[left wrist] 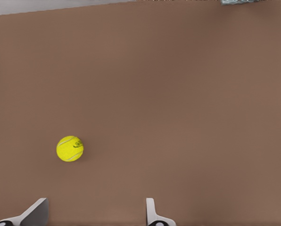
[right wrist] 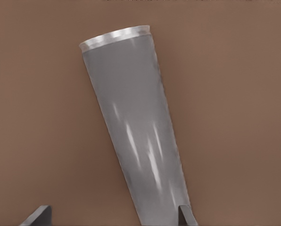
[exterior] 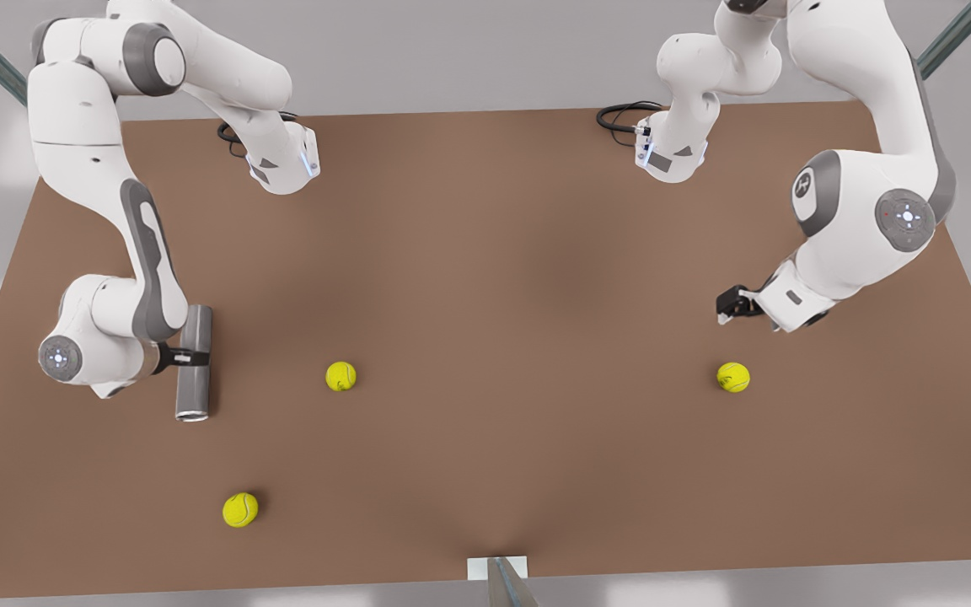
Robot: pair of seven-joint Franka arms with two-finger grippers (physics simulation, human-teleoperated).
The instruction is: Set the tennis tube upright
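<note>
No readable words, brand names or numbers appear on anything in these views. The only mark of that kind is a small pale emblem on the grey cap of an arm joint (exterior: 804, 184) at the front view's right, and its form cannot be made out as a letter. The tennis ball (left wrist: 70, 149) in the left wrist view carries a small dark printed smudge on its side, too indistinct to read as text.

Three tennis balls (exterior: 340, 376) (exterior: 732, 377) (exterior: 240, 510) well apart on brown table (exterior: 502, 278).
</note>
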